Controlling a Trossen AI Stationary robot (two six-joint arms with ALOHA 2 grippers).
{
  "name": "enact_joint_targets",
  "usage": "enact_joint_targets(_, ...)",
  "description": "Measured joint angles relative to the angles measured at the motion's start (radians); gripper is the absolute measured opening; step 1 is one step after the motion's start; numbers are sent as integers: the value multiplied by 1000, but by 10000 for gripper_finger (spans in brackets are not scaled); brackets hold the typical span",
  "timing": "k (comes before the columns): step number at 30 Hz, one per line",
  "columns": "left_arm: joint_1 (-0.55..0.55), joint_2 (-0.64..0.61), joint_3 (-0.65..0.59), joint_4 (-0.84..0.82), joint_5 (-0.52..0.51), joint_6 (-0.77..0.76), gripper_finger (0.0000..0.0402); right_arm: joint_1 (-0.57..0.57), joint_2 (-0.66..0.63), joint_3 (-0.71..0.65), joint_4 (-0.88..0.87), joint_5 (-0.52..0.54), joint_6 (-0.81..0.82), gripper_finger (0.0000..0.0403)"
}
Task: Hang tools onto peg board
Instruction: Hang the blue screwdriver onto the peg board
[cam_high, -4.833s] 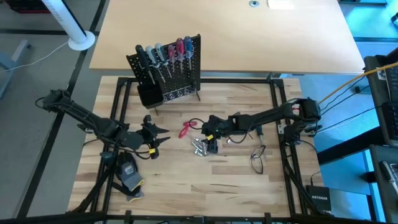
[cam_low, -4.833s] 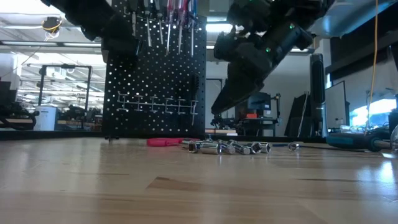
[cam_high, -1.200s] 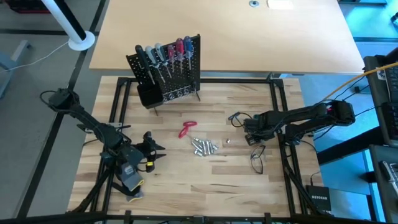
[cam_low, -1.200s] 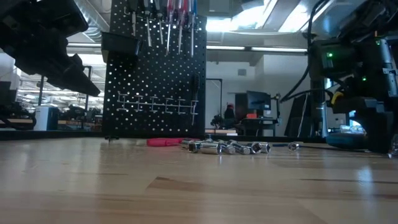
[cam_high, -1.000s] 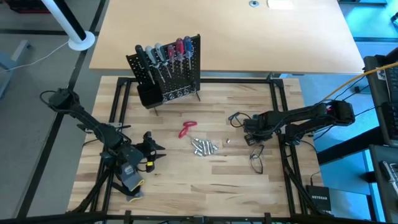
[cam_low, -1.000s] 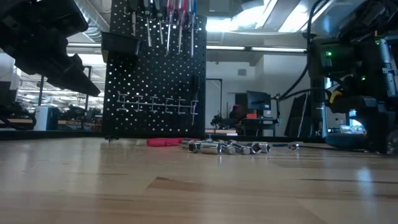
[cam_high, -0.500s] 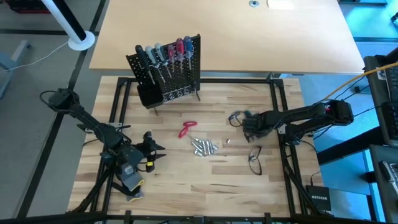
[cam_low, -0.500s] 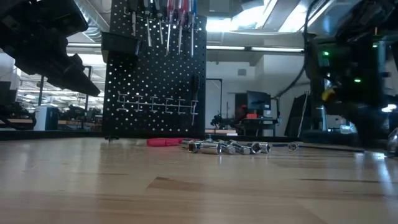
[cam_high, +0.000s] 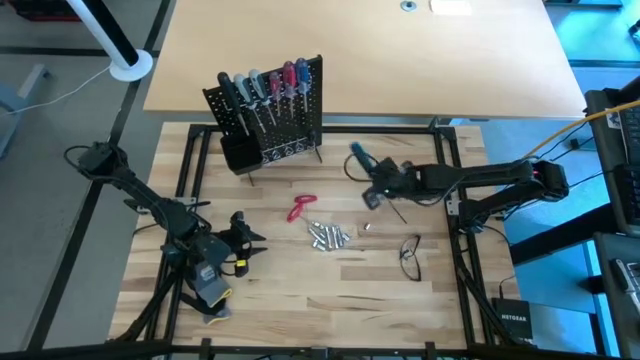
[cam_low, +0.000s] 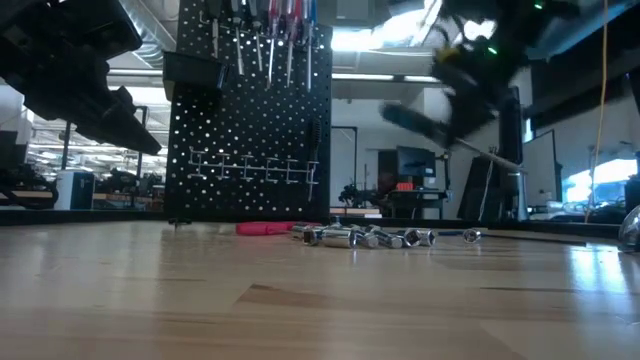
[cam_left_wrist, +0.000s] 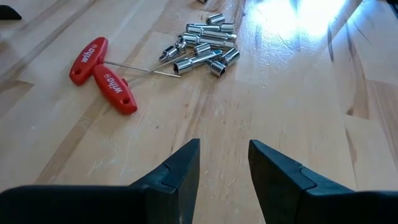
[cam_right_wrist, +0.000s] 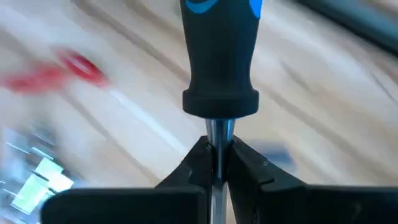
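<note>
The right gripper (cam_right_wrist: 219, 163) is closed on the bare metal shaft of a blue-and-black-handled screwdriver (cam_high: 361, 161), just below the black collar of the handle. In the high view this gripper sits above the wooden surface (cam_high: 300, 290), in front of and to the right of the peg board (cam_high: 268, 125), with the screwdriver handle pointing toward the board. In the low view the screwdriver (cam_low: 415, 122) shows as a blurred bar raised well clear of the surface.

The peg board stands upright at the far edge of the wooden surface, a row of screwdrivers (cam_high: 262, 88) with black, grey, red and blue handles hanging along its top, and a black bin (cam_high: 239, 155) at its lower left corner.

Two red T-handled Wiha keys (cam_left_wrist: 102, 76) lie crossed on the surface near the middle, their thin shafts reaching toward a pile of silver sockets (cam_left_wrist: 202, 51) just beside them. One small silver bit (cam_high: 366, 227) lies apart to the right of the pile. A pair of glasses (cam_high: 410, 257) rests further right, near the surface's edge.

The left gripper (cam_left_wrist: 222, 163) waits low over the near left part of the surface, fingers parted with nothing between them, pointing toward the pile of sockets. A glove with yellow trim (cam_high: 208, 285) lies just beneath the left arm
</note>
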Motion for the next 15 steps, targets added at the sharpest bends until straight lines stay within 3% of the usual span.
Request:
enact_joint_targets(10,0,0,0,0,0,1,127,-1,87,-120,994,30,-440,38)
enact_joint_targets(15,0,0,0,1,0,20,127,-29,233,-106,1239,-43,-602,34)
